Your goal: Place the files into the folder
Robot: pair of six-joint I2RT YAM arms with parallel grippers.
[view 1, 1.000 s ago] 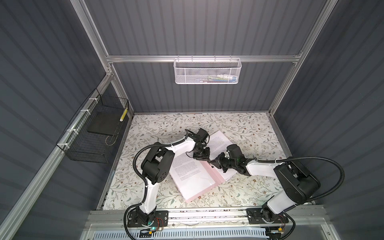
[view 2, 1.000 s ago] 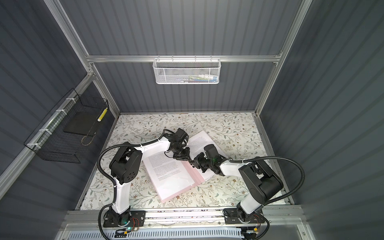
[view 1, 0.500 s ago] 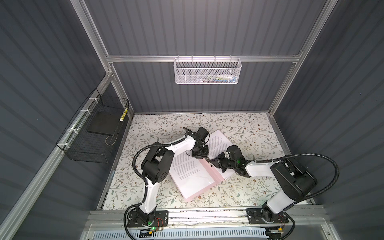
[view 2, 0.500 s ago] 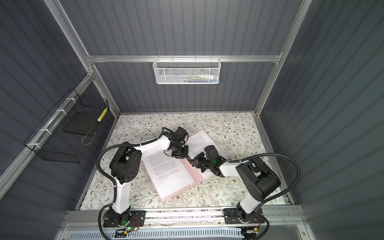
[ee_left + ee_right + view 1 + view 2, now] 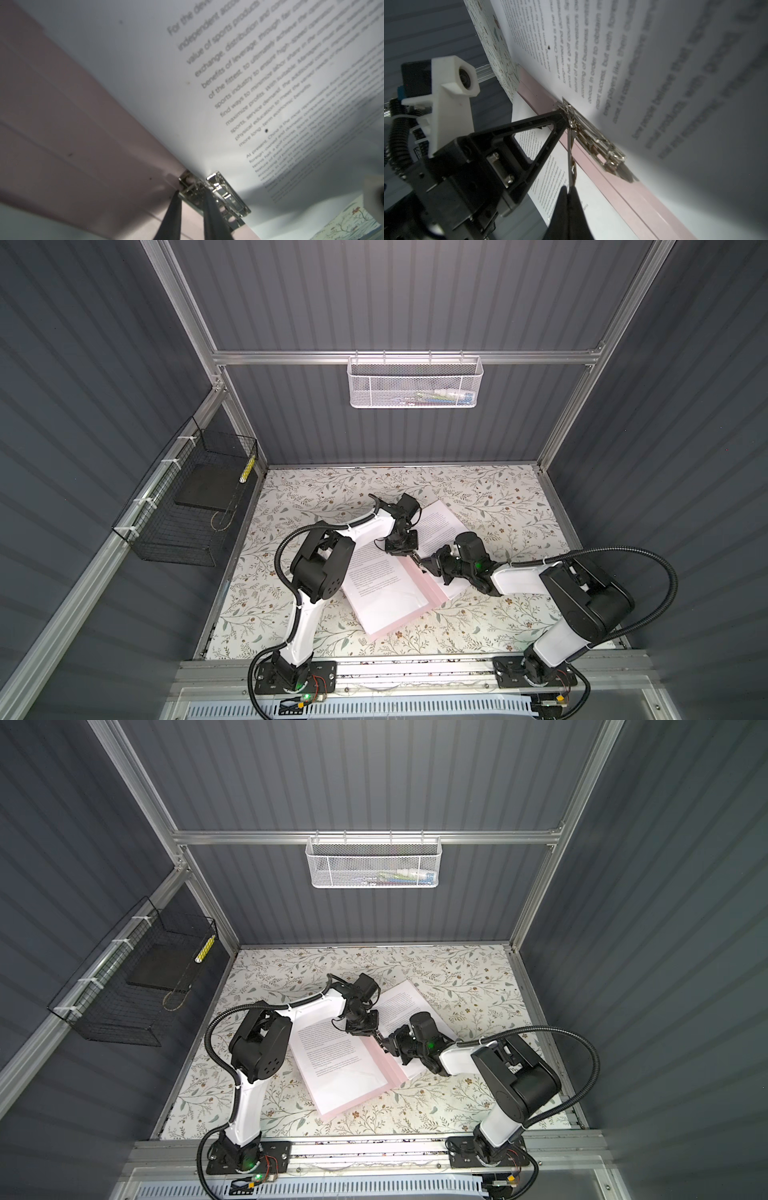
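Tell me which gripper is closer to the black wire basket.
Left: the left gripper sits at the folder's clip, on the side nearer the basket; the right gripper pinches it from beyond.

The thin pale pink card folder (image 5: 424,587) is laid open on the tabletop (image 5: 498,497); white printed paper sheets (image 5: 382,580) are stacked either side of its spine.

We see a white mesh basket (image 5: 382,385) hung high at the far side. At the left hangs a black wire basket (image 5: 174,541) holding a dark slab (image 5: 205,491), and a floral table cover (image 5: 498,506) lies below.
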